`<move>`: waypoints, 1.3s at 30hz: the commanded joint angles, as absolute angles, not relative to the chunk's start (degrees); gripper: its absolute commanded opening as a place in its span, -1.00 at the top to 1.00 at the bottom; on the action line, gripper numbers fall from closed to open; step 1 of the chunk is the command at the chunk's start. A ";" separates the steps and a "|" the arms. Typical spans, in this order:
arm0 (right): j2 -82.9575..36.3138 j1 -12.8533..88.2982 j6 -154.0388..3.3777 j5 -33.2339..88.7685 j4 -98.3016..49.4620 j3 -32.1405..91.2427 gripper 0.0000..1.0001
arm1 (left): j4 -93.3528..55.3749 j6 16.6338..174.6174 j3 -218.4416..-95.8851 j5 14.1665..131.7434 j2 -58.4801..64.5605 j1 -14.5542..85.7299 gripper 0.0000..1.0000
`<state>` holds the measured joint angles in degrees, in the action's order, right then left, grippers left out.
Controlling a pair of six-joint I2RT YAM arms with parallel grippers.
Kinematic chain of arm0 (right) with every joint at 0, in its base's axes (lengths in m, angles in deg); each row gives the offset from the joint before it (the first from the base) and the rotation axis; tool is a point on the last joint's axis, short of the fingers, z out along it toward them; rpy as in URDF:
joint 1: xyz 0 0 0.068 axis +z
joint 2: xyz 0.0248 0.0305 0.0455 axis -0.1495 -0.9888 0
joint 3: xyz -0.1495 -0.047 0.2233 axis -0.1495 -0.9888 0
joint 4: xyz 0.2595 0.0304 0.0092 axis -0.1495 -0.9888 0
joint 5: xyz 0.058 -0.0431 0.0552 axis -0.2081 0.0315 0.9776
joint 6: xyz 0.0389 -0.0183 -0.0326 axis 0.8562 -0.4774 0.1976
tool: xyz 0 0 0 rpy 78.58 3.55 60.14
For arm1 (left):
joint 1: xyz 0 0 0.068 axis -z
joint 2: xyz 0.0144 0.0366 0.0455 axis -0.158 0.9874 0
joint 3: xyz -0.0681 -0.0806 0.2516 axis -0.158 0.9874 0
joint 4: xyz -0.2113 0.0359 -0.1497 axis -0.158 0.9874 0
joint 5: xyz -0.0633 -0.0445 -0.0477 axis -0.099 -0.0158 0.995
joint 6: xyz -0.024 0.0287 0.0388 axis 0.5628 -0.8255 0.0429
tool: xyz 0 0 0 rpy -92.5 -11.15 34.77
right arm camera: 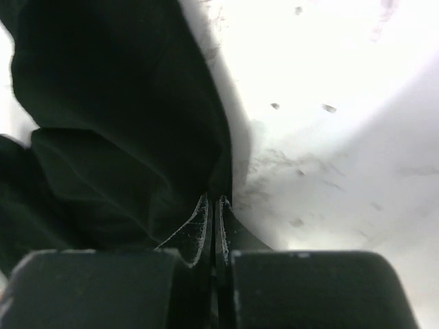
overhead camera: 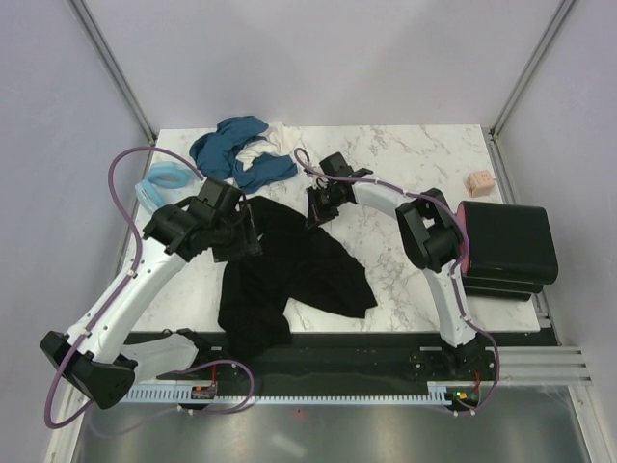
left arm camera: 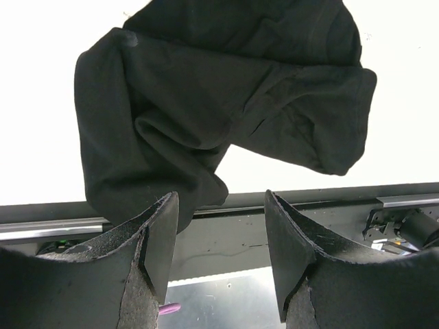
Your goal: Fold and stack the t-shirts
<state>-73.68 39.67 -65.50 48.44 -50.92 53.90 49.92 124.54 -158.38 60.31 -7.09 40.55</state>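
A crumpled black t-shirt (overhead camera: 289,275) lies on the marble table (overhead camera: 415,159), its lower hem hanging over the near edge. My right gripper (overhead camera: 316,208) is down at the shirt's upper right edge. In the right wrist view its fingers (right arm camera: 214,200) are pressed together on the edge of the black cloth (right arm camera: 123,123). My left gripper (overhead camera: 245,237) hovers at the shirt's left side. It is open (left arm camera: 221,197) with nothing between its fingers, and the black shirt (left arm camera: 206,103) lies ahead of them.
Teal-blue shirts (overhead camera: 236,152) with a white one (overhead camera: 262,147) are heaped at the back left, a light blue ring-shaped object beside them. A black box-like case sits at the right edge. A small pinkish-beige block (overhead camera: 479,182) lies behind it.
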 commanded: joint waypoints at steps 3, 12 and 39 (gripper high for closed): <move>-59.77 39.89 -70.80 29.20 -57.92 59.64 1.00 | 46.84 125.88 -157.68 60.21 -8.38 40.20 -0.20; -47.27 40.24 -72.48 14.25 -67.24 66.06 1.00 | 44.99 124.56 -155.22 61.17 -10.67 40.11 -0.20; -30.14 51.14 -51.92 12.41 -87.97 21.86 0.59 | 44.38 120.79 -160.49 60.47 -0.30 40.11 -0.18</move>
